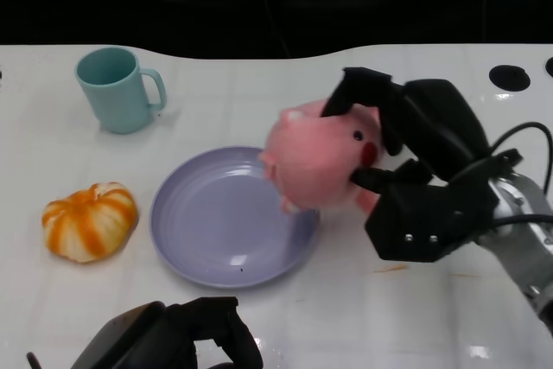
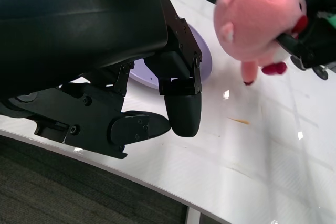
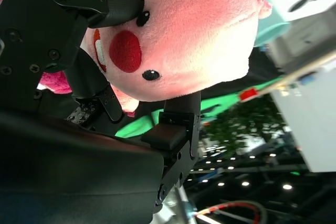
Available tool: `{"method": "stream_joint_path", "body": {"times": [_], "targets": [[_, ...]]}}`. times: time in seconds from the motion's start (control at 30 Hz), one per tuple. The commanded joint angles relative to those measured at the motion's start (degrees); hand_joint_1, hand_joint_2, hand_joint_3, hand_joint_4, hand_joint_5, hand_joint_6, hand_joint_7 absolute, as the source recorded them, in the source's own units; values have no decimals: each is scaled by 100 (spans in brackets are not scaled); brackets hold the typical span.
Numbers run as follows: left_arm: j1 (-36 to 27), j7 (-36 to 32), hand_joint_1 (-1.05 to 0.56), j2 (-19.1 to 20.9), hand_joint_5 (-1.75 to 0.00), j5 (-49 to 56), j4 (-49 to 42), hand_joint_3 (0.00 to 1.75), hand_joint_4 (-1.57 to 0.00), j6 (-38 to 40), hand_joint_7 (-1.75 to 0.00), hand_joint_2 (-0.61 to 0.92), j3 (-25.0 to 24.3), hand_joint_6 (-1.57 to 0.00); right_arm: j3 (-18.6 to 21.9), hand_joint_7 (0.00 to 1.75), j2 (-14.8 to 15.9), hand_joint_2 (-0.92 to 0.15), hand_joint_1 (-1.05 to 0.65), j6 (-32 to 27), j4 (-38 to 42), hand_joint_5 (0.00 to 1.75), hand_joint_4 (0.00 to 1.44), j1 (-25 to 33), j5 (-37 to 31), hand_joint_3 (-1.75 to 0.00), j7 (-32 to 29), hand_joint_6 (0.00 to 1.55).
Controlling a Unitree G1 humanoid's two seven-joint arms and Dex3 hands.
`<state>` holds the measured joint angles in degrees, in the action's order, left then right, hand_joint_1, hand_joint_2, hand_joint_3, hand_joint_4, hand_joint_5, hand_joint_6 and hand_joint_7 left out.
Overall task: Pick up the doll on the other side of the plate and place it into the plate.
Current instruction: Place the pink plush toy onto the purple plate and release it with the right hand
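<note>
A pink plush doll (image 1: 318,160) with black eyes and a red nose hangs in the air over the right rim of the lilac plate (image 1: 207,222). My right hand (image 1: 406,162) grips it from the right, fingers wrapped over its top and under its face. The right wrist view fills with the doll (image 3: 194,30) held between black fingers (image 3: 94,3). In the left wrist view the doll (image 2: 260,17) hangs above the table beside the plate (image 2: 202,56). My left hand (image 1: 186,339) hovers above the table's near edge, its fingers (image 2: 181,108) curled with nothing in them.
A teal mug (image 1: 117,88) stands at the back left. An orange and white pumpkin (image 1: 89,220) lies left of the plate. Black round holes (image 1: 510,77) mark the far right of the white table.
</note>
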<state>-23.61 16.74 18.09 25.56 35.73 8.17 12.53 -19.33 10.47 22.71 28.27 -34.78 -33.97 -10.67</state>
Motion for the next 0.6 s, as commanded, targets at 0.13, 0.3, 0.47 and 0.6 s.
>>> {"method": "stream_joint_path", "body": {"times": [0.13, 0.3, 0.47, 0.6], "targets": [[-30, -111, -24, -17, -164, 154, -10, 46, -67, -31, -106, 89, 72, -71, -244, 175, -411, -23, -18, 37, 267, 175, 97, -477, -106, -148, -69, 74], [-25, -111, -24, -50, -164, 258, -6, 46, -67, -20, -110, 89, 109, -69, -451, 175, -752, -24, -21, 12, 691, 175, 96, -807, -211, -143, -100, 74], [-26, -113, -24, -91, -162, 426, 33, 46, -68, 12, -109, 88, 178, -70, -593, 175, -1128, -27, -24, -68, 1213, 175, 99, -1130, -176, -141, 23, 74], [-50, -99, -24, -150, -164, 485, 76, 46, -67, 37, -109, 88, 212, -70, -655, 175, -1282, -29, -23, -158, 1437, 175, 97, -1292, -149, -134, 154, 72]]}}
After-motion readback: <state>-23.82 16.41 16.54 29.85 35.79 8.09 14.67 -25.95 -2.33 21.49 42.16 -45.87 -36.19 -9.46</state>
